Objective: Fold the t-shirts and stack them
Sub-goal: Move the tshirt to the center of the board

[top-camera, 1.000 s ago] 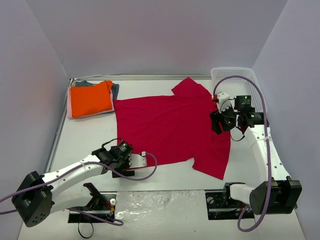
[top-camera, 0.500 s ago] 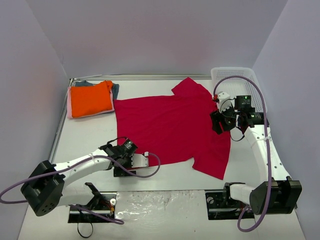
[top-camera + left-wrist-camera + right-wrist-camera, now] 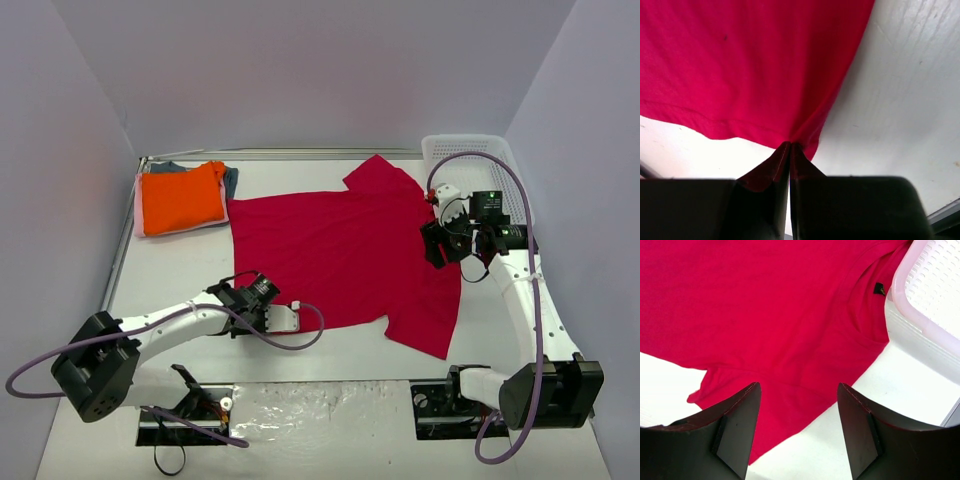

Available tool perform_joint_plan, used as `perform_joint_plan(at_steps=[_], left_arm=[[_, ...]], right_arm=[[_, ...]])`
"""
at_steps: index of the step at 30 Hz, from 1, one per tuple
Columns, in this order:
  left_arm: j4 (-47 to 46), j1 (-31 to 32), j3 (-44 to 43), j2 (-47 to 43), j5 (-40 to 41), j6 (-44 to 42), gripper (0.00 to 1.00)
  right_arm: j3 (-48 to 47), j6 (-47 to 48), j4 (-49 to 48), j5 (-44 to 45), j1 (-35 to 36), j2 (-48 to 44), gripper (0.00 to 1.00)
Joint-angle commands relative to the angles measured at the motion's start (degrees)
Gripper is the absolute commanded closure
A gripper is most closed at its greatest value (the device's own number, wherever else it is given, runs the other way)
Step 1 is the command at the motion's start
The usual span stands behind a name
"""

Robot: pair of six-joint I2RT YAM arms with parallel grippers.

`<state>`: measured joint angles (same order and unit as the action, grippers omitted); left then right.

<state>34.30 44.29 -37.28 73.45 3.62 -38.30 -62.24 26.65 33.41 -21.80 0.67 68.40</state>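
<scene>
We find no legible text: the small dark tag (image 3: 880,289) inside the neckline of the crimson t-shirt (image 3: 765,305) bears marks too small for us to read.

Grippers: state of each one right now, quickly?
Left gripper: shut on the red t-shirt at its hem.
Right gripper: open, holding nothing.

Crimson t-shirt (image 3: 765,315) lying flat on the white counter (image 3: 890,405)
The right gripper (image 3: 799,387) has its jaws wide apart over the cloth; the collar's small dark label (image 3: 879,289) sits just beside the white mesh basket (image 3: 940,285).
</scene>
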Motion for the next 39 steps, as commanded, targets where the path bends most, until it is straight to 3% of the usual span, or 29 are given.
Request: perform_joint_plan(at_steps=[1, 7, 11, 14, 16, 17, 20, 39], left_arm=[[1.9, 0.3, -3.1, -0.1, 1.9, 0.1, 0.98], [3.0, -2.5, -7.1, -2.3, 2.1, -0.1, 0.98], [6.7, -7.5, -11.4, -1.6, -3.6, -0.7, 0.98], [8.0, -7.9, -12.6, -0.9, -3.6, -1.4, 0.97], [9.2, -7.9, -13.0, -0.9, -6.5, -1.8, 0.81], [10.4, -7.7, -13.0, -1.5, -7.3, -2.0, 0.67], [12.1, -6.2, -12.7, -2.9, -8.1, -2.6, 0.56], [15.4, -2.4, -7.6, 2.7, -6.4, -2.6, 0.48]], right_arm=[[0.2, 0.1, -0.1, 1.0, -0.4, -0.9, 0.41], [0.3, 2.5, 1.0, 4.8, 1.0, 1.8, 0.42], [-0.3, 4.6, 3.0, 9.8, 4.5, 5.4, 0.48], [-0.5, 5.1, 3.3, 12.1, 6.2, 7.4, 0.48], [-0.4, 5.2, 3.4, 12.2, 6.7, 8.0, 0.47], [-0.3, 5.3, 3.3, 12.0, 6.8, 8.1, 0.47], [0.0, 5.3, 3.2, 11.7, 7.0, 8.7, 0.46], [-1.0, 0.7, 0.7, 12.7, 9.4, 14.1, 0.46]])
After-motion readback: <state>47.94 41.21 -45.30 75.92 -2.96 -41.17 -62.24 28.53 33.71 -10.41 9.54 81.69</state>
